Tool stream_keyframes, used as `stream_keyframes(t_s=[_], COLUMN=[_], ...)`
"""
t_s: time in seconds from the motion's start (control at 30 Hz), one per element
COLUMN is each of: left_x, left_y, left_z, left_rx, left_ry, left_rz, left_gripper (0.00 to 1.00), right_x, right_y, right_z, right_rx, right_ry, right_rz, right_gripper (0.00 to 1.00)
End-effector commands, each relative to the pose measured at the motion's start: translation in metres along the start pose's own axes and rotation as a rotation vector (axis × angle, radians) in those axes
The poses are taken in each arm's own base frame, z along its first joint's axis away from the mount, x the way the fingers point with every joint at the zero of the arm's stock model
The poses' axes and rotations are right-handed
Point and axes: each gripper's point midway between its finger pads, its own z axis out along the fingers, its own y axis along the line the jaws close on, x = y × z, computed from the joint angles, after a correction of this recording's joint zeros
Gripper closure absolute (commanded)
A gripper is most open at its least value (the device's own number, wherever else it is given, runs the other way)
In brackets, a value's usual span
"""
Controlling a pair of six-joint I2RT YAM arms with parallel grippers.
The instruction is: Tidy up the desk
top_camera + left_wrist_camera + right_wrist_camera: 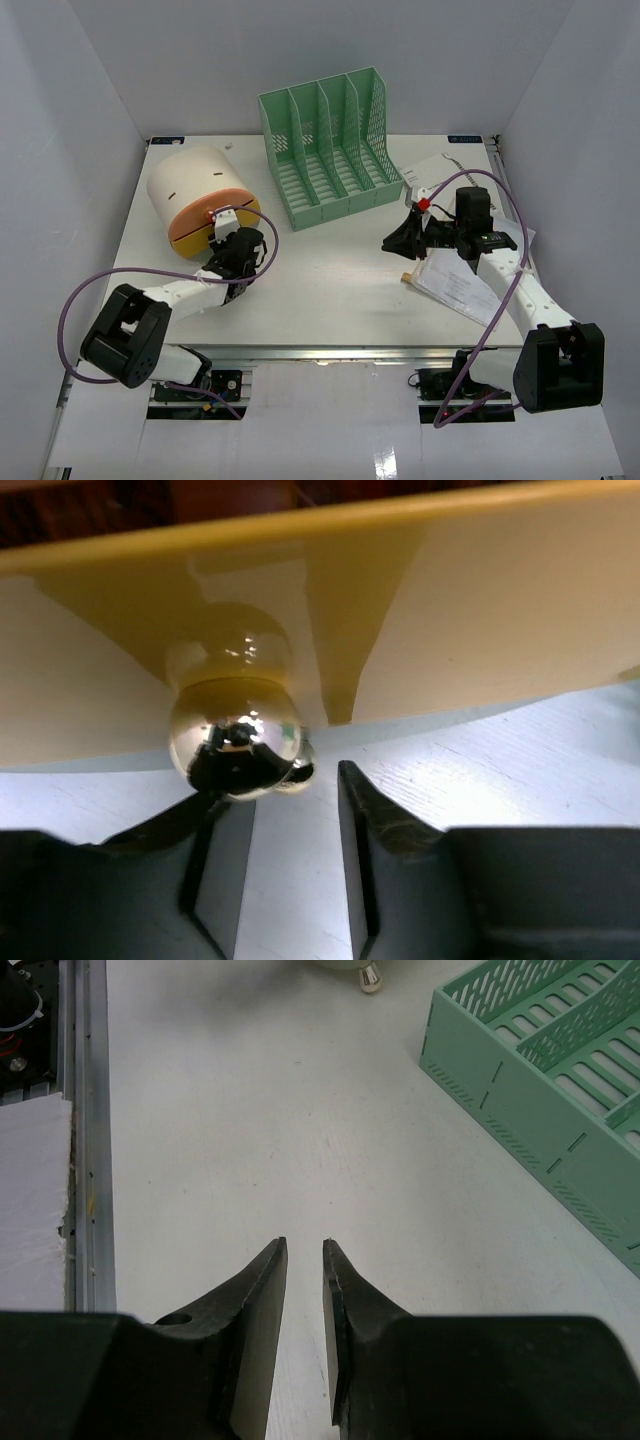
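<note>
— At the left of the desk (330, 285), how wide is the left end effector (296, 785)?
— Partly open, with a moderate gap between its jaws and only bare white surface showing through. It is nosed up to a cream drum (195, 190) that lies on its side, orange-and-yellow front toward the arm. A shiny gold ball knob (235, 742) sits at the tip of the jaw on the left of the wrist view. I cannot tell whether they touch, but the ball is not between the jaws.
— And the right end effector (304, 1248)?
— Nearly closed, just a thin slit, nothing in it, pointing across bare desk.
— Where does the desk lie?
— Across the middle of the overhead view, white walls (60, 150) around it, a metal rail (85, 1110) along its near edge.
— What is hard to make out?
— The left wrist view shows only a slice of the drum's yellow drawer front. The green mesh file rack (328, 150), at the back centre, is cut off by the right wrist view's edge. Papers (455, 285) lie partly under the right arm (510, 280), their print too small to read
</note>
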Motion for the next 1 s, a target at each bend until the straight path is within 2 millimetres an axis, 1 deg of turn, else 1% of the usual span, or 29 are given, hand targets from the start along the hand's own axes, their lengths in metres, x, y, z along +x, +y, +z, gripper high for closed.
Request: stream_keyframes(t_s=[0.0, 0.03, 0.13, 0.27, 0.37, 0.47, 0.57, 0.63, 0.7, 0.8, 0.83, 0.87, 0.97], left_x=[0.01, 0.012, 0.013, 0.009, 0.004, 0.002, -0.002, -0.005, -0.01, -0.006, -0.006, -0.005, -0.005], left_y=[-0.017, -0.016, -0.019, -0.022, -0.022, -0.019, -0.013, -0.009, -0.01, -0.009, -0.008, -0.008, -0.006], left_z=[0.001, 0.001, 0.003, 0.004, 0.002, 0.0, 0.001, 0.003, 0.005, 0.009, 0.009, 0.01, 0.008], left_rx=[0.076, 0.074, 0.086, 0.085, 0.087, 0.089, 0.06, 0.034, 0.023, -0.008, -0.016, -0.021, -0.019], left_ry=[0.029, 0.03, 0.025, 0.027, 0.012, -0.008, -0.039, -0.057, -0.071, -0.06, -0.059, -0.06, -0.064], left_rz=[-0.086, -0.085, -0.075, -0.07, -0.096, -0.125, -0.129, -0.134, -0.136, -0.135, -0.136, -0.135, -0.154], left_gripper=[0.4, 0.33, 0.24, 0.16, 0.16, 0.19, 0.27, 0.35, 0.4, 0.45, 0.48, 0.57, 0.75], right_x=[-0.007, -0.007, -0.008, -0.007, -0.007, -0.006, -0.005, -0.005, -0.005, -0.004, -0.004, -0.005, -0.005], right_y=[0.002, 0.002, 0.002, 0.002, 0.002, 0.002, 0.002, 0.002, 0.002, 0.001, 0.001, 0.001, 0.001], right_z=[-0.003, -0.003, -0.003, -0.003, -0.003, -0.003, -0.003, -0.003, -0.003, -0.003, -0.004, -0.004, -0.004], right_rx=[-0.013, -0.013, -0.014, -0.016, -0.015, -0.015, -0.018, -0.017, -0.017, -0.015, -0.015, -0.016, -0.015], right_ry=[-0.029, -0.03, -0.031, -0.032, -0.031, -0.031, -0.03, -0.03, -0.031, -0.03, -0.031, -0.032, -0.032], right_rz=[-0.014, -0.014, -0.015, -0.012, -0.01, -0.009, -0.005, -0.005, -0.006, -0.002, -0.001, -0.002, -0.004], right_gripper=[0.72, 0.72, 0.72, 0.72, 0.72, 0.72, 0.72, 0.72, 0.72, 0.72, 0.72, 0.72, 0.72])
